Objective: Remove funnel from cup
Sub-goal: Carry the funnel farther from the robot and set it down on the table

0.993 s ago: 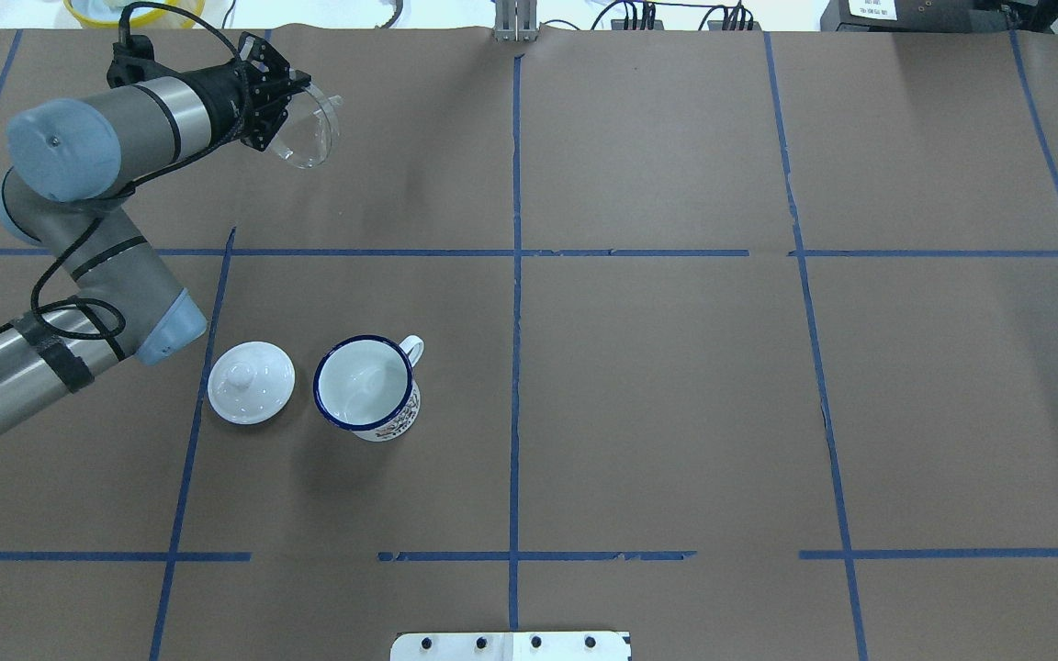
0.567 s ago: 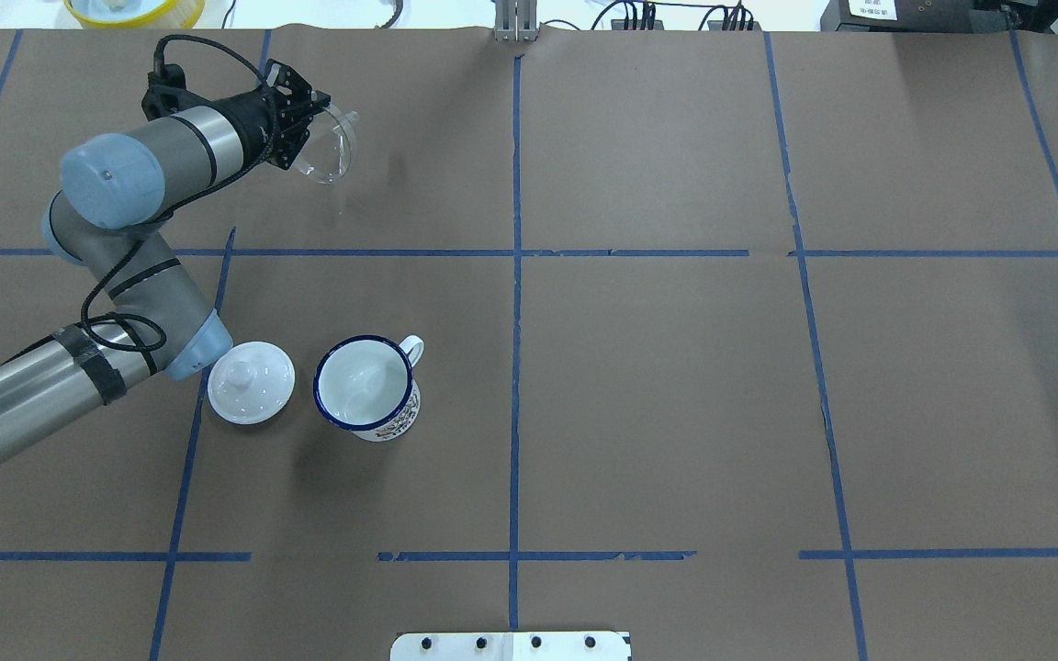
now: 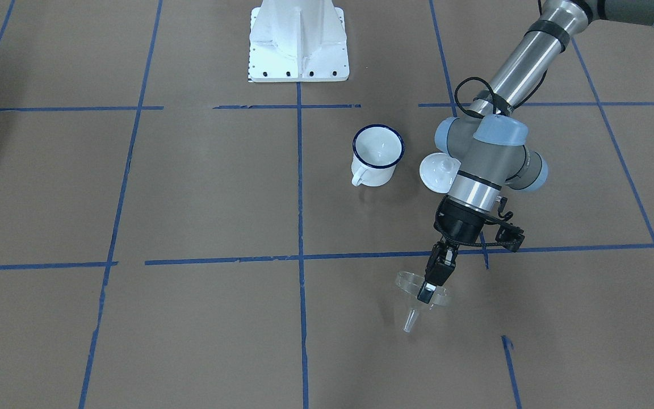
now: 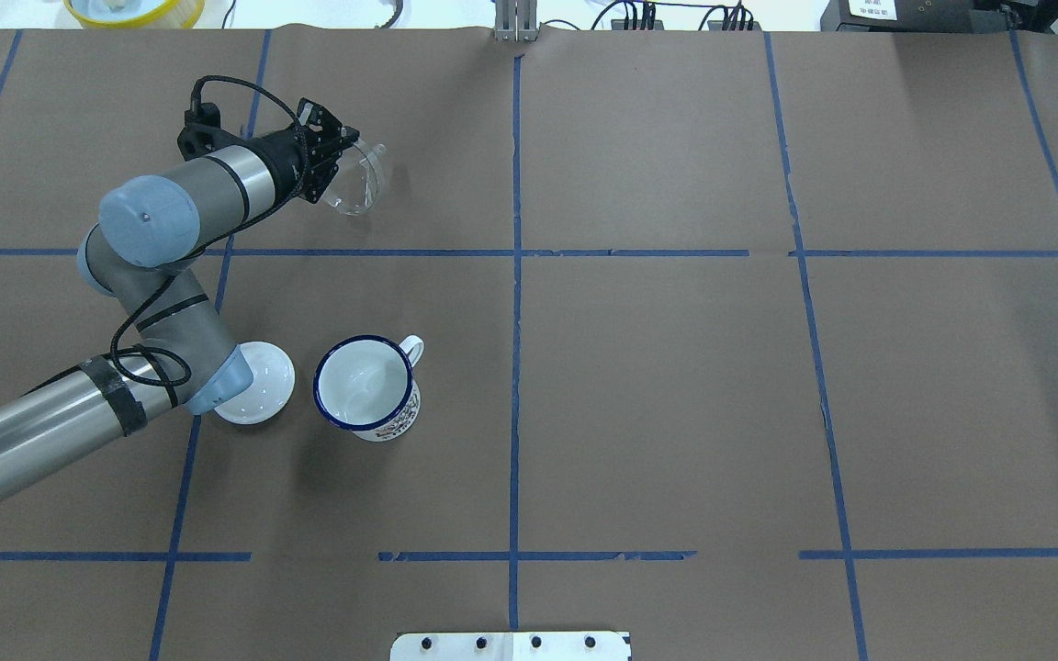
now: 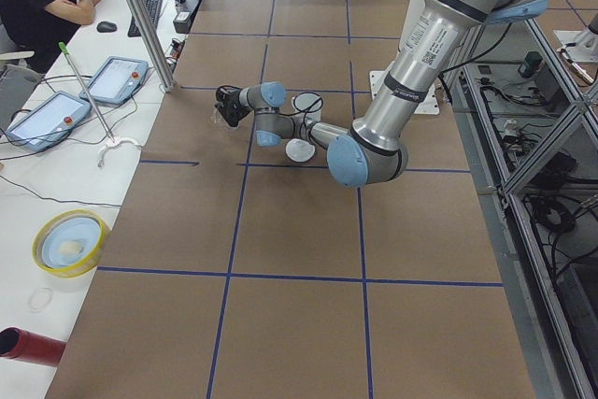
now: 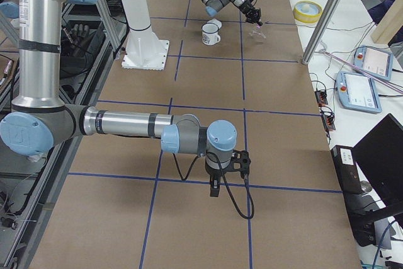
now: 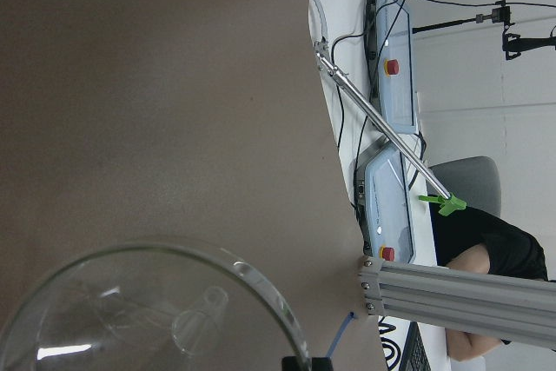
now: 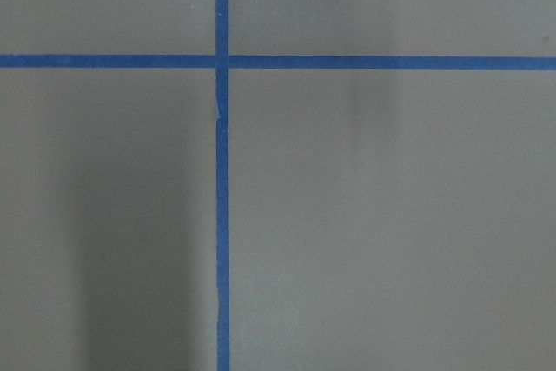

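The funnel (image 3: 412, 311) (image 4: 362, 186) (image 7: 148, 310) is out of the cup (image 3: 378, 154) (image 4: 365, 386) and hangs from my left hand (image 3: 426, 292) (image 4: 338, 167), over the left half of the bench (image 4: 676, 367) and toward its far edge. My two fingers (image 3: 439, 266) are pressed onto its wide rim, pinching the clear plastic between them. The funnel sits tilted, with its short spout pointing down and out toward the far edge. I cannot tell whether the spout tip touches the brown paper. The cup stands upright well to the near side of the funnel, about midway between the near and far edges and still in the left half. Its inside shows plain white, and its loop handle is turned toward the far edge and a little to the right. Just beside it, on the side of the left edge and not touching it, lies the round white lid (image 3: 439, 170) (image 4: 264, 390). From overhead, a joint of my left arm covers part of the lid. My right hand (image 6: 214, 188) hangs over the bench near its right end and points downward. It shows only in the side view, and its fingers are spread wide apart. Its wrist camera sees only paper and a crossing of blue tape lines (image 8: 221, 215).
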{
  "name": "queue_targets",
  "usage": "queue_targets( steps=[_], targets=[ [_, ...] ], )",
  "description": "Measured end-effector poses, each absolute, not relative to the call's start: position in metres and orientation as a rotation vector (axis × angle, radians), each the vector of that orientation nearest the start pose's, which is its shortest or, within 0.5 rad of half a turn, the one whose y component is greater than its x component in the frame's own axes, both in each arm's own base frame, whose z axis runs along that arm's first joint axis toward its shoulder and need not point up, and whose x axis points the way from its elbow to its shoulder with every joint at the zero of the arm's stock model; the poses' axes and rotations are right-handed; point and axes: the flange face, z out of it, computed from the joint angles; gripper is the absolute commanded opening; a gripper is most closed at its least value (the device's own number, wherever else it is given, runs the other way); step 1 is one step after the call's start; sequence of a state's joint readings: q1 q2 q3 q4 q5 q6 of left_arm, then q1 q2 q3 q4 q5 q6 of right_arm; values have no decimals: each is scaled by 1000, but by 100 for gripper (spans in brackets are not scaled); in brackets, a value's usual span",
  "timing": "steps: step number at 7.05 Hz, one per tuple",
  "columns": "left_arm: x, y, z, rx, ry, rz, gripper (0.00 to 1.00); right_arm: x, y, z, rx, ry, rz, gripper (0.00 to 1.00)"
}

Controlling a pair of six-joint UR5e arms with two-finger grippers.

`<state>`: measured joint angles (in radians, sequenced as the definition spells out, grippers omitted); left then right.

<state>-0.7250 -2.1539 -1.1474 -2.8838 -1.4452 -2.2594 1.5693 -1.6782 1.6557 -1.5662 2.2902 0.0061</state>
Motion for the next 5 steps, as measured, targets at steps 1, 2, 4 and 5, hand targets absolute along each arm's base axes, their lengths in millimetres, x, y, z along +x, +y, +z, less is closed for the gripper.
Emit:
queue_targets(
  steps=[1, 2, 4, 5],
  targets=[
    [451, -590, 367, 135, 1593, -1217, 79, 67, -445, 671, -20, -719, 11, 100],
    [452, -589, 366, 133, 1592, -1211, 100, 67, -445, 671, -20, -719, 11, 100],
    [437, -574, 361, 74, 1571, -1145, 100, 67, -445, 670, -20, -719, 11, 100],
    [414, -560, 352, 19, 1523, -1062, 100, 67, -445, 670, -20, -719, 11, 100]
  ],
)
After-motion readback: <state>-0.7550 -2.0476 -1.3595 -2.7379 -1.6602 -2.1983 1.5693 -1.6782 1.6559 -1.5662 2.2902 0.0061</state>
